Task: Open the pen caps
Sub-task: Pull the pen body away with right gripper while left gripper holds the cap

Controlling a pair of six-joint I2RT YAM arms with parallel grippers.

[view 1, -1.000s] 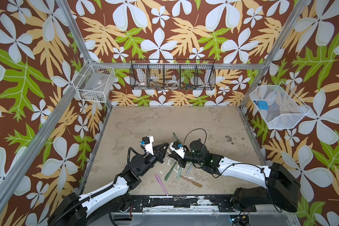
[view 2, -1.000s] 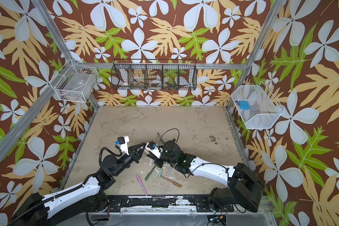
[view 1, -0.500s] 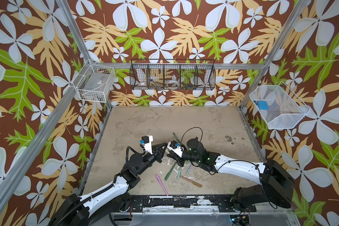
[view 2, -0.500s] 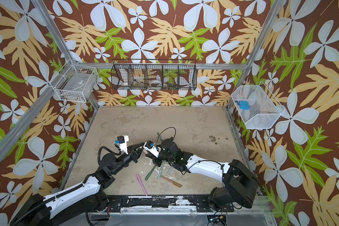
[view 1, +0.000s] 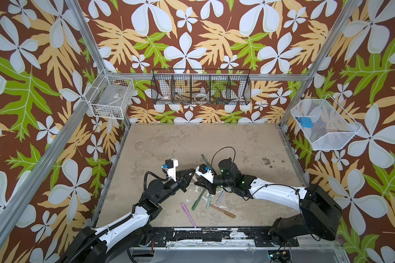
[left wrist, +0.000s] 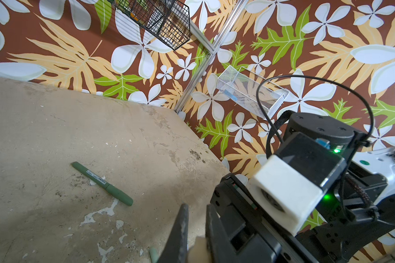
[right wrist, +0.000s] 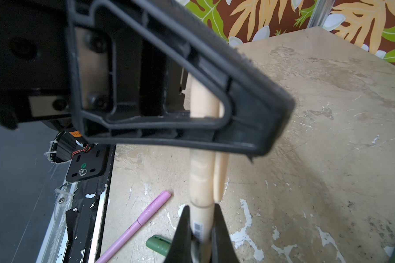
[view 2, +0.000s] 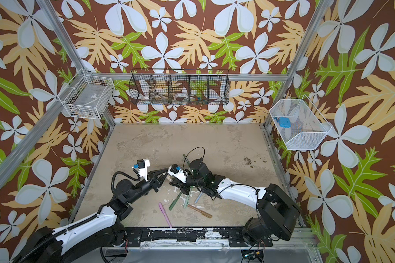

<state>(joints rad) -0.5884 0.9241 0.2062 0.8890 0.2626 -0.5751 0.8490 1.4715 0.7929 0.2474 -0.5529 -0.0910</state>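
A beige pen [right wrist: 202, 218] is held in the air between my two grippers, low over the table [view 1: 237, 145]. Its beige pen cap [right wrist: 200, 177], clip alongside, sits on the pen with the seam just past my right fingertips. My left gripper [left wrist: 196, 207] [view 1: 191, 175] is shut on the cap's far end. My right gripper [right wrist: 201, 208] [view 1: 198, 180] is shut on the barcode-marked pen body. In both top views the two grippers meet tip to tip [view 2: 167, 178]. Under them lie capped pens: pink [view 1: 188, 214], green [view 1: 198, 200], pale green [view 1: 209, 201], light blue [view 1: 221, 197] and brown [view 1: 222, 211].
Another green pen [left wrist: 102, 183] [view 1: 204, 159] lies alone just behind the right wrist. A black wire basket [view 1: 201, 88] hangs on the back wall, a white basket [view 1: 110, 98] at the left and a white mesh basket [view 1: 324, 125] at the right. A black rail [view 1: 203, 234] edges the table's front.
The right elbow has shifted a little to the left. Both grips on the beige pen look unchanged.
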